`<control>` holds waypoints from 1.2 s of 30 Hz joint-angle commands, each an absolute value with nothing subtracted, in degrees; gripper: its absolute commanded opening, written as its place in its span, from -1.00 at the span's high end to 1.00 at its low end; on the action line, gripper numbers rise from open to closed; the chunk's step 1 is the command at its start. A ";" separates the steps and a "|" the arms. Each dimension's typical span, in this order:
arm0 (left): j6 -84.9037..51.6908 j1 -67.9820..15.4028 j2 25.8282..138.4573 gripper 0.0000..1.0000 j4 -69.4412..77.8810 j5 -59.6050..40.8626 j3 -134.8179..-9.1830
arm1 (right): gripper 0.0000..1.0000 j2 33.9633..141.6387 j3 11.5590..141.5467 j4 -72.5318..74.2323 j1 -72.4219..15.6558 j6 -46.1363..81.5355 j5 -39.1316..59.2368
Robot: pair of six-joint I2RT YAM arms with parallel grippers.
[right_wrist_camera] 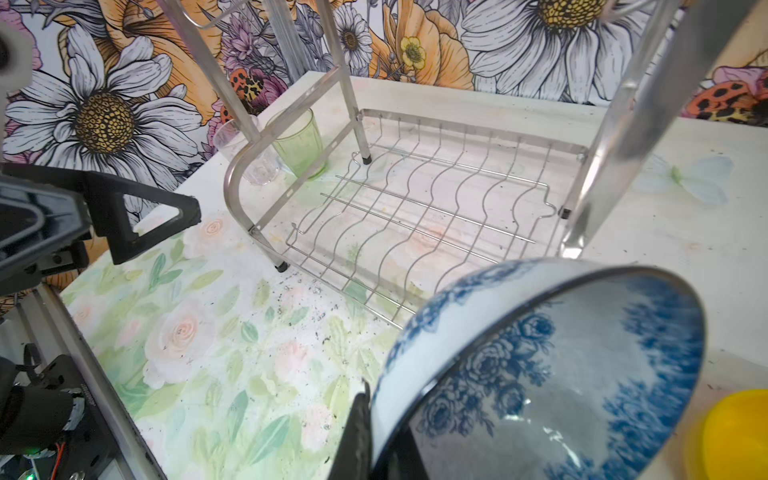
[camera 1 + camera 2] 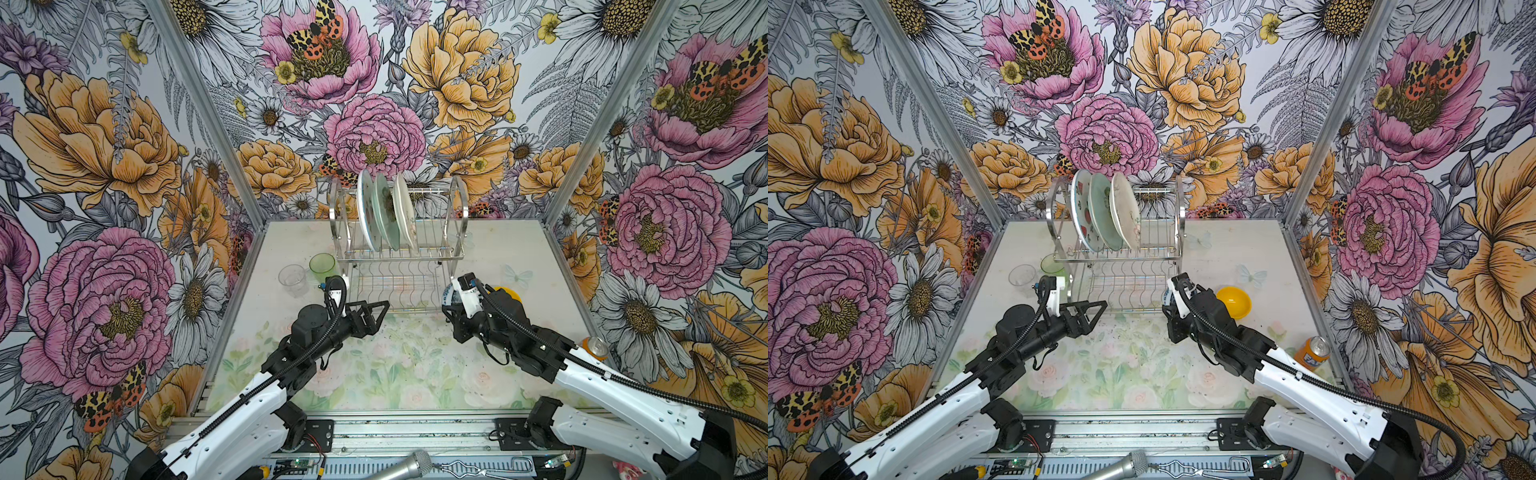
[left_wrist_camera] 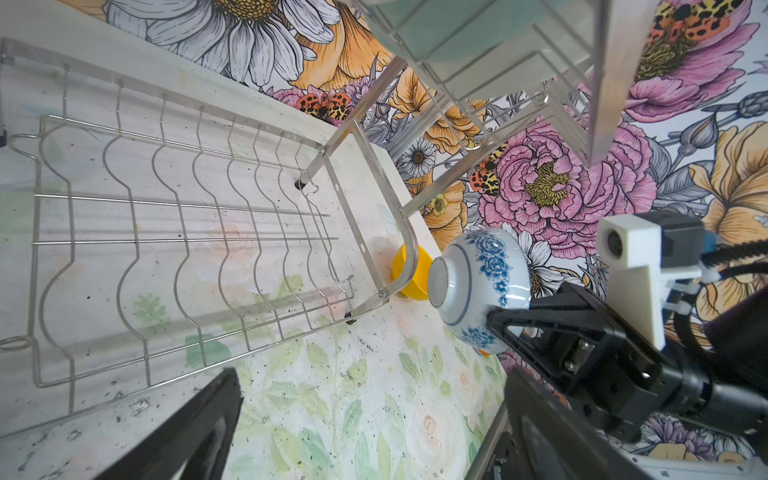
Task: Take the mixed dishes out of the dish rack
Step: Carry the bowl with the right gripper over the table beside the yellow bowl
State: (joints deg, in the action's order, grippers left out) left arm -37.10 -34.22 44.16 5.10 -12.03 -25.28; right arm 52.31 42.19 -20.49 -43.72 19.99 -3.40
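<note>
Just beside the lower shelf of the dish rack [image 2: 415, 254], the right gripper [image 3: 505, 320] pinches the rim of a tilted blue-and-white bowl [image 3: 478, 286], while the left gripper [image 2: 371, 318] hangs spread and empty nearby and three plates [image 2: 386, 214] stand on edge in its top tier.

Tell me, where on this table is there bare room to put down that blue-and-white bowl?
The widest bare patch of table lies in front of the rack, between left arm and right arm. Another lies behind the yellow bowl, between rack and right wall. Crowded: the glass and green cup left of the rack, and the can at the front right.
</note>
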 commanded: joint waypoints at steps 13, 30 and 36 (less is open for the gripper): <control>-31.73 -39.16 51.76 -0.98 16.71 -18.70 -25.58 | 1.00 55.65 53.32 -36.67 -26.81 14.52 -5.23; -31.82 -41.92 55.41 -0.97 19.03 -16.15 -25.85 | 1.00 79.34 68.12 -54.41 -16.02 9.93 -4.81; -31.32 -41.95 53.23 -0.98 19.16 -13.75 -24.81 | 1.00 85.45 72.84 -59.09 -15.49 9.68 -7.38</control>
